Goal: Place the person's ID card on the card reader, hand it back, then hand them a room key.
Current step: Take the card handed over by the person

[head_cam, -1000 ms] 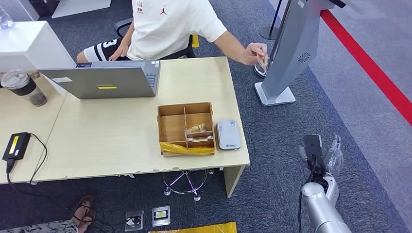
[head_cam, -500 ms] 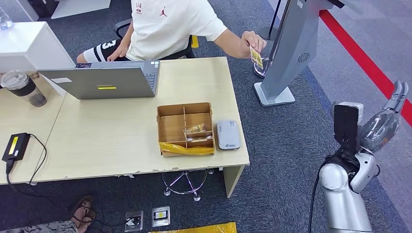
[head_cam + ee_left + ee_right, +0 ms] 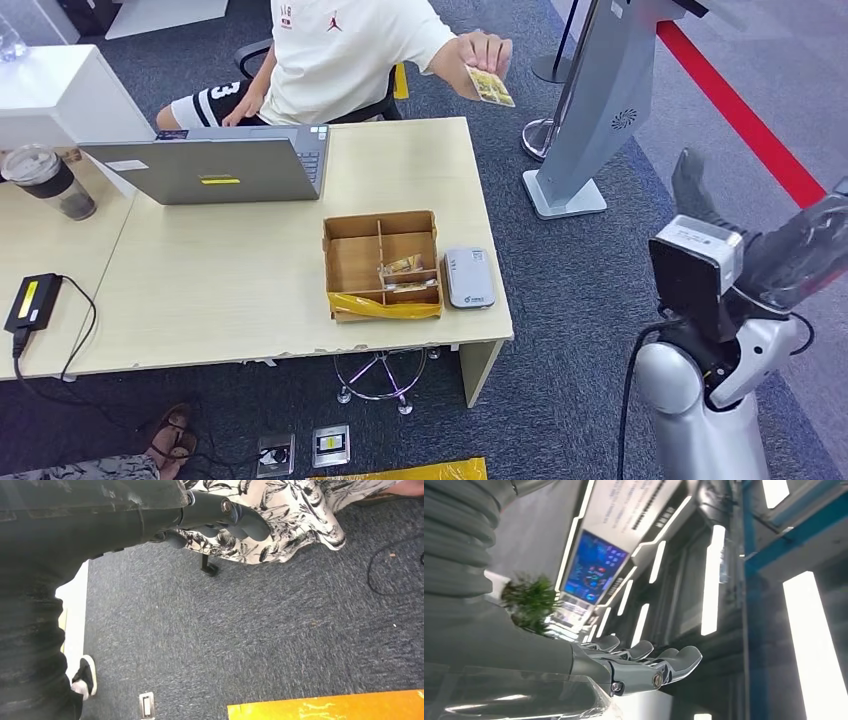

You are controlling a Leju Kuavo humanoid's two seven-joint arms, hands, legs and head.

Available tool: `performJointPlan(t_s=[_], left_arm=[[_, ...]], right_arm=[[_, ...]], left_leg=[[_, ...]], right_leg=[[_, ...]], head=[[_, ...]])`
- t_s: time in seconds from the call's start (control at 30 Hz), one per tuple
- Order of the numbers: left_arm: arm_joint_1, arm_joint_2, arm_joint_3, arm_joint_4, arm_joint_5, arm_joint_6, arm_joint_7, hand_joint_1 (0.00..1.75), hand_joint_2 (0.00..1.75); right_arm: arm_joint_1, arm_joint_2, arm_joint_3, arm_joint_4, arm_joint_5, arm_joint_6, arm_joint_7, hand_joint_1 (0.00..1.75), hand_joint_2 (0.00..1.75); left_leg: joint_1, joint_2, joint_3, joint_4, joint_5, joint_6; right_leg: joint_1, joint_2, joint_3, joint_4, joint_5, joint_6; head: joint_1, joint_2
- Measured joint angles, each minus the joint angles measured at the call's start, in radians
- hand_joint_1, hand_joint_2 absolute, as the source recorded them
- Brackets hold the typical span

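While the right hand (image 3: pixel 790 255) is raised at the right of the head view, beside the desk (image 3: pixel 250 280), its fingers (image 3: pixel 644 660) lie straight and apart with nothing in them. 1 left hand (image 3: pixel 215 515) hangs over the carpet, its dark fingers held out open on nothing. Near the desk's front edge lie 1 cardboard tray (image 3: pixel 382 265) with several compartments, a few small cards in the front right ones, and 1 grey card reader (image 3: pixel 469 277) just beside it on the right. Farther back stand 1 laptop (image 3: pixel 215 165) and 1 lidded cup (image 3: pixel 48 180). Beyond the desk's far edge, 1 seated person's hand (image 3: pixel 480 55) holds 1 ID card (image 3: pixel 489 86) up in the air, well apart from the reader.
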Motion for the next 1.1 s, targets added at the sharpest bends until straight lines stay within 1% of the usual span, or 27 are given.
performJointPlan(t_s=[0.13, 0.2, 0.27, 0.33, 0.4, 0.5, 0.6, 0.7, 0.77, 0.9, 1.1], left_arm=[[-0.001, -0.005, 0.000, 0.000, -0.015, -0.002, -0.004, 0.00, 1.75], [-0.004, -0.009, 0.000, 0.000, -0.028, -0.003, -0.008, 0.00, 1.75], [-0.013, -0.013, -0.001, 0.000, -0.040, -0.007, -0.010, 0.00, 1.75], [-0.021, -0.017, -0.001, 0.000, -0.044, -0.014, -0.009, 0.00, 1.75], [-0.023, -0.020, -0.001, 0.000, -0.041, -0.017, -0.009, 0.00, 1.75], [-0.024, -0.024, -0.001, 0.000, -0.033, -0.018, -0.008, 0.00, 1.75], [-0.022, -0.027, 0.000, 0.000, -0.036, -0.017, -0.008, 0.00, 1.75], [-0.024, -0.031, -0.001, 0.000, -0.054, -0.017, 0.002, 0.00, 1.75], [-0.028, -0.034, -0.001, 0.000, -0.072, -0.019, 0.016, 0.00, 1.75], [-0.040, -0.039, -0.001, 0.000, -0.104, -0.026, 0.038, 0.00, 1.75], [-0.061, -0.050, -0.001, 0.000, -0.141, -0.034, 0.046, 0.00, 1.75]], right_arm=[[-0.063, -0.001, 0.109, -0.038, 0.056, 0.016, 0.031, 0.00, 1.75], [-0.118, 0.002, 0.193, -0.037, 0.090, 0.070, 0.022, 0.00, 1.75], [-0.173, 0.017, 0.293, -0.018, 0.126, 0.155, -0.007, 0.00, 1.75], [-0.214, 0.050, 0.391, 0.025, 0.162, 0.244, -0.045, 0.00, 1.75], [-0.244, 0.098, 0.483, 0.094, 0.203, 0.308, -0.081, 0.00, 1.75], [-0.269, 0.176, 0.622, 0.218, 0.248, 0.359, -0.106, 0.00, 1.75], [-0.294, 0.226, 0.718, 0.336, 0.239, 0.417, -0.101, 0.00, 1.75], [-0.329, 0.264, 0.779, 0.466, 0.213, 0.468, -0.088, 0.00, 1.75], [-0.344, 0.284, 0.801, 0.543, 0.204, 0.480, -0.076, 0.00, 1.75], [-0.371, 0.299, 0.816, 0.646, 0.200, 0.482, -0.054, 0.00, 1.75], [-0.393, 0.311, 0.815, 0.761, 0.200, 0.472, -0.029, 0.00, 1.75]], left_leg=[[0.000, 0.000, -0.001, 0.000, 0.000, 0.000], [0.000, 0.001, -0.001, 0.000, 0.000, 0.000], [0.001, 0.001, -0.001, 0.000, 0.000, -0.001], [0.002, -0.001, -0.002, -0.001, 0.001, -0.001], [0.002, -0.001, -0.002, -0.001, 0.002, -0.002], [0.003, -0.002, -0.003, -0.001, 0.002, -0.003], [0.003, -0.003, -0.004, -0.001, 0.002, -0.003], [0.003, -0.002, -0.003, -0.001, 0.002, -0.003], [0.003, -0.002, -0.003, 0.000, 0.002, -0.003], [0.002, -0.002, -0.003, 0.000, 0.002, -0.003], [0.002, -0.001, -0.003, 0.000, 0.002, -0.003]], right_leg=[[0.000, 0.000, 0.000, 0.000, 0.000, 0.000], [0.000, 0.000, 0.000, 0.000, 0.000, 0.000], [0.001, 0.000, 0.000, 0.001, 0.000, 0.000], [0.002, -0.002, 0.001, 0.001, 0.000, 0.000], [0.003, -0.002, 0.000, 0.001, 0.000, -0.001], [0.004, -0.003, -0.001, 0.001, -0.001, -0.001], [0.004, -0.003, -0.002, 0.001, -0.001, -0.002], [0.004, -0.002, -0.002, 0.000, -0.001, -0.001], [0.003, -0.002, -0.002, 0.000, -0.001, -0.001], [0.003, -0.001, -0.002, 0.000, 0.000, -0.001], [0.003, 0.000, -0.002, 0.000, 0.001, -0.001]], head=[[0.000, 0.000], [0.000, 0.000], [0.000, 0.000], [0.000, 0.000], [0.000, 0.000], [0.000, 0.000], [0.000, 0.000], [0.000, 0.000], [0.000, 0.000], [0.000, 0.000], [0.000, 0.000]])
